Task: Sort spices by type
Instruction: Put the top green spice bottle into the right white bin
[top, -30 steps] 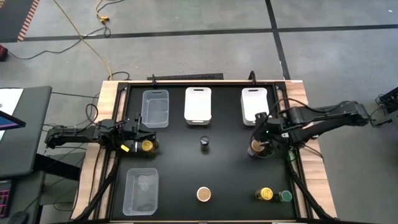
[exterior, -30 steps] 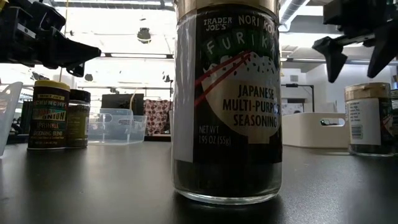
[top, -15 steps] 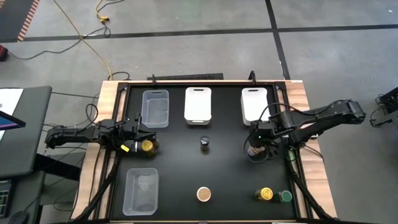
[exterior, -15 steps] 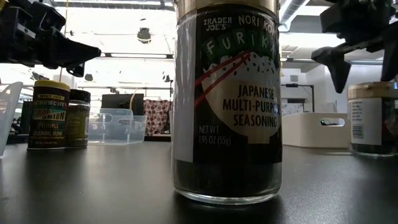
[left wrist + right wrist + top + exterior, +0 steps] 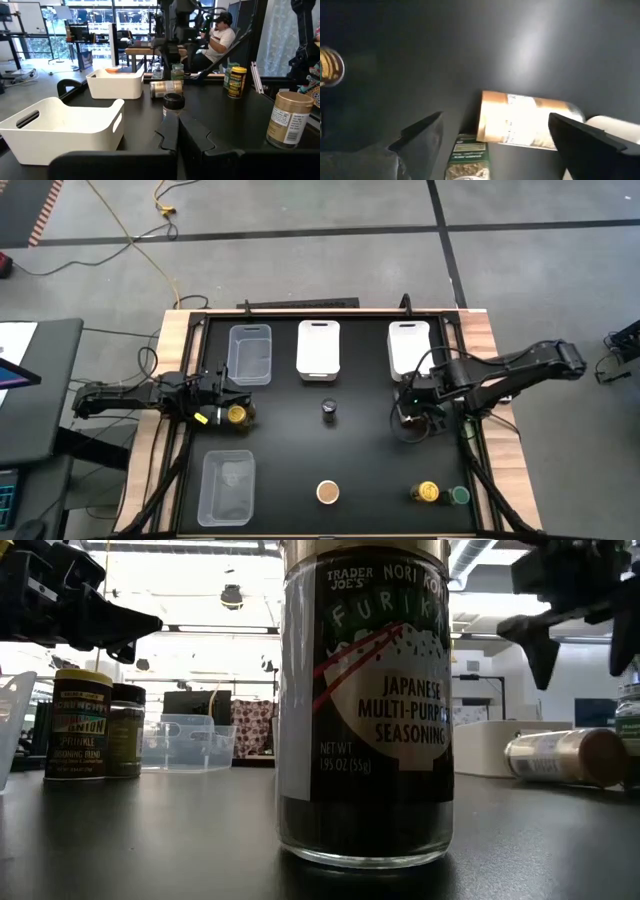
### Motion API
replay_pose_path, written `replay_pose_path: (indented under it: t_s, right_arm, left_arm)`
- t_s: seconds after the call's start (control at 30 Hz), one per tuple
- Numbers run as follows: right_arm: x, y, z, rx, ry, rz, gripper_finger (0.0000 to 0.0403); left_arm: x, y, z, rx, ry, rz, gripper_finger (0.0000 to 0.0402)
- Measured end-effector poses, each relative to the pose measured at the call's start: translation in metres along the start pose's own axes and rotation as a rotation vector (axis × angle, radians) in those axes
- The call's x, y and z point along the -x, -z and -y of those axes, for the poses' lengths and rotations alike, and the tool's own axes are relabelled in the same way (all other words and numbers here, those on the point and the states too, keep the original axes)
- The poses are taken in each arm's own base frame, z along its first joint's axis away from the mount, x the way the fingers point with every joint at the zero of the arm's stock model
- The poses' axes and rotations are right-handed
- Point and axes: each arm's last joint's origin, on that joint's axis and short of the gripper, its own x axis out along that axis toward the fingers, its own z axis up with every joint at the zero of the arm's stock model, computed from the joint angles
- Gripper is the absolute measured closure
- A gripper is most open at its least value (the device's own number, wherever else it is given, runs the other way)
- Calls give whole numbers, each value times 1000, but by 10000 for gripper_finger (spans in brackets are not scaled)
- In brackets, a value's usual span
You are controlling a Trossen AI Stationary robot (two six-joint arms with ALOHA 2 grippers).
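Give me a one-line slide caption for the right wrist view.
Open right gripper hovers over a tan-capped spice jar lying on its side.

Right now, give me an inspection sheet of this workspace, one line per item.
Surface: black table top in a wooden frame, dry, no spills seen.
Job's things: tan-topped jar lying on its side under the right gripper; furikake jar upright; yellow-topped jar beside green-topped jar; dark-topped jar mid-table.
Clutter: two clear bins on the left, two white bins at the back.
Grippers: right gripper open above the fallen jar, not gripping it; left gripper shut, waiting at the left edge.
Cables: yellow cable on the floor.
Surroundings: seated person beyond the table.
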Motion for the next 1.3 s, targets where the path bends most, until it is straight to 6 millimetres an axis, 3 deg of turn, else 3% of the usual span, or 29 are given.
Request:
replay_pose_path:
  t_s: [0.8, 1.3]
  right_arm:
    - [6, -3, 0, -23, 1, 29, 19]
    - [6, -3, 0, -266, 1, 25, 19]
  left_arm:
    - [0, 0, 0, 0, 0, 0, 401]
    - [0, 0, 0, 0, 0, 0, 401]
